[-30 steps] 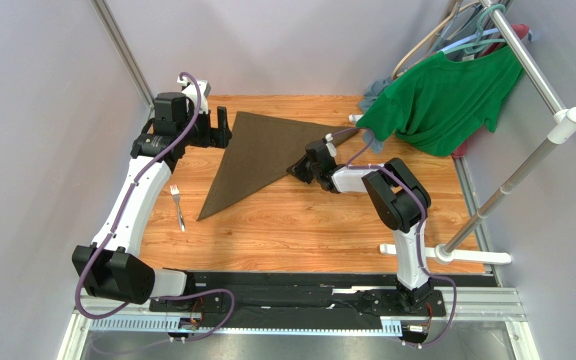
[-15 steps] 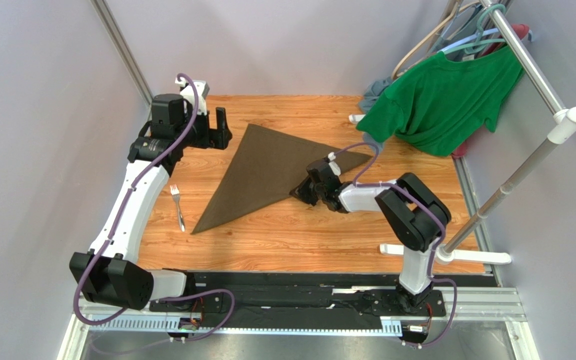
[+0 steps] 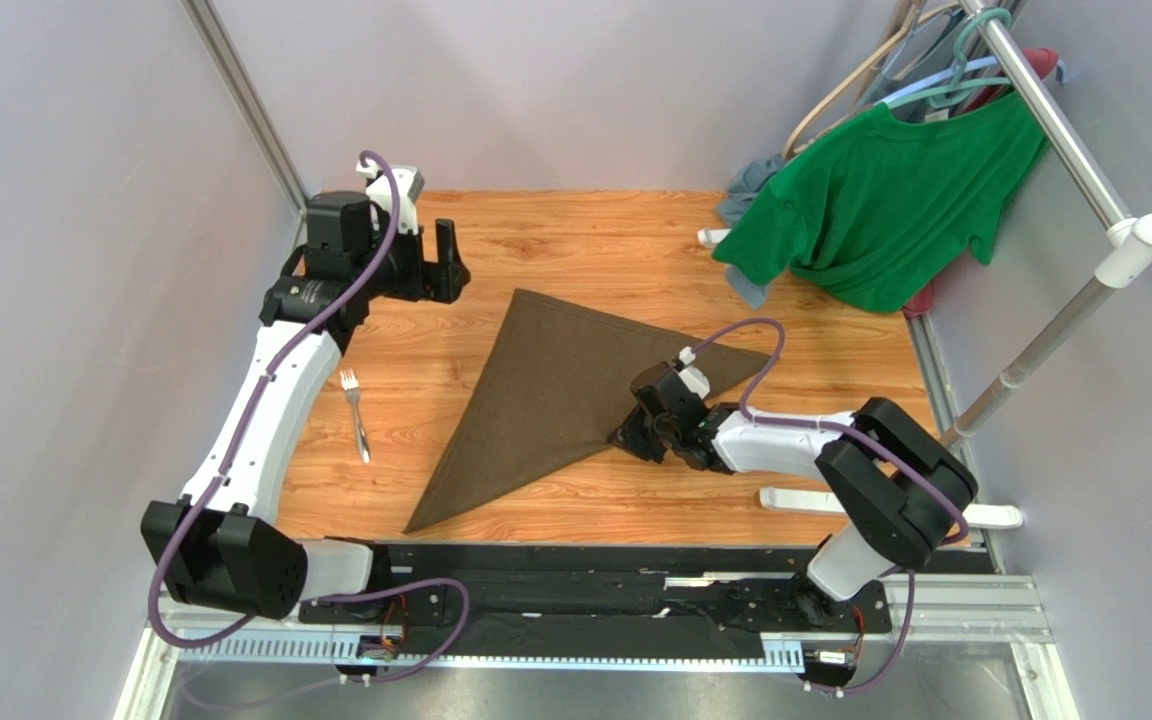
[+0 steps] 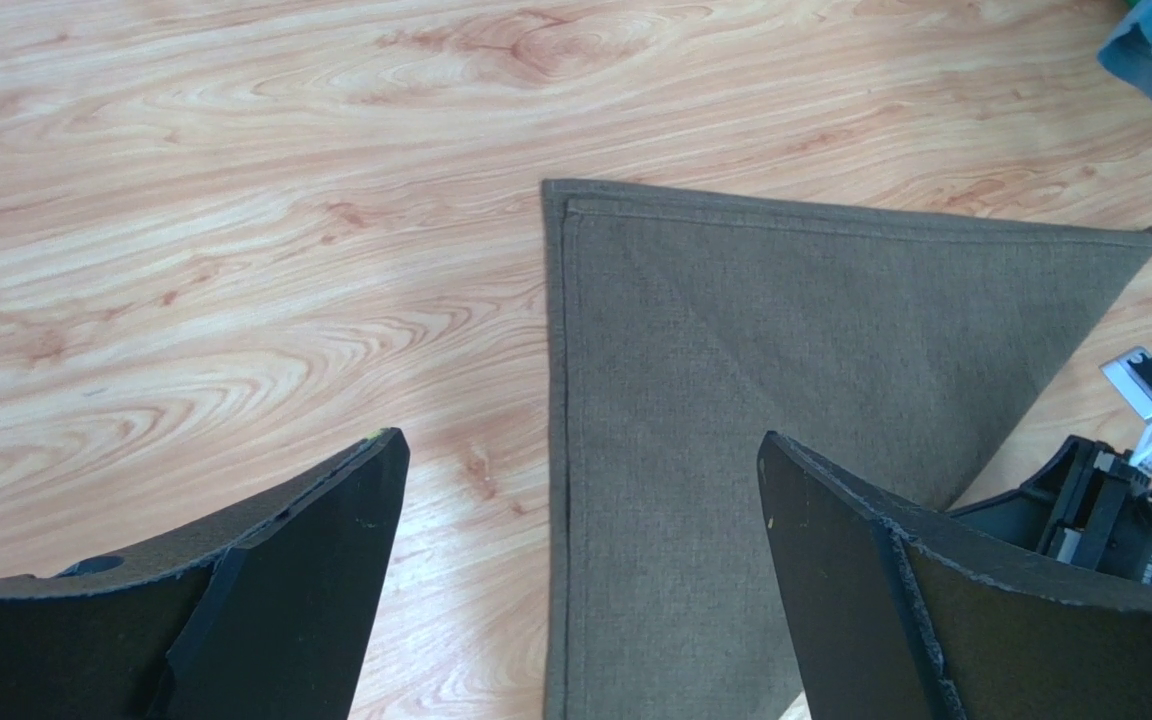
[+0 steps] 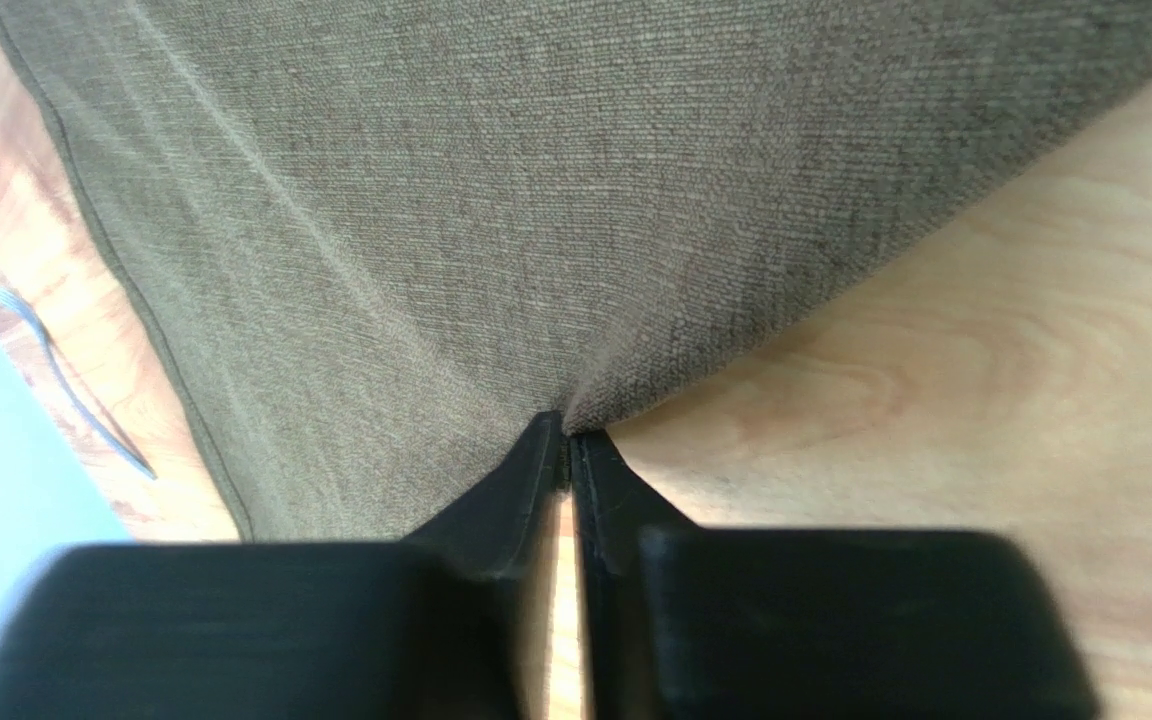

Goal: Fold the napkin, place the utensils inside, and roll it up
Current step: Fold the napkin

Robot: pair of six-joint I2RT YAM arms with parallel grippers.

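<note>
The dark olive-brown napkin [image 3: 552, 383] lies flat on the wooden table as a folded triangle, its long point toward the near edge. My right gripper [image 3: 630, 435] sits low at its right-hand edge. In the right wrist view the right gripper [image 5: 567, 432] is shut on a puckered bit of the napkin [image 5: 537, 180]. My left gripper [image 3: 447, 248] hovers open at the back left, off the cloth. In its wrist view the left gripper [image 4: 579, 443] holds nothing, with the napkin [image 4: 778, 345] below. One of the utensils, a silver fork [image 3: 355, 416], lies left of the napkin.
A bright green T-shirt [image 3: 883, 195] hangs from a metal rack pole [image 3: 1056, 113] at the back right, with a grey-blue garment [image 3: 748, 177] behind it. The rack's white foot [image 3: 898, 510] lies on the table by the right arm.
The right gripper has dragged the napkin toward the near edge of the table, and its arm has drawn in. The left arm and the fork have stayed put.
</note>
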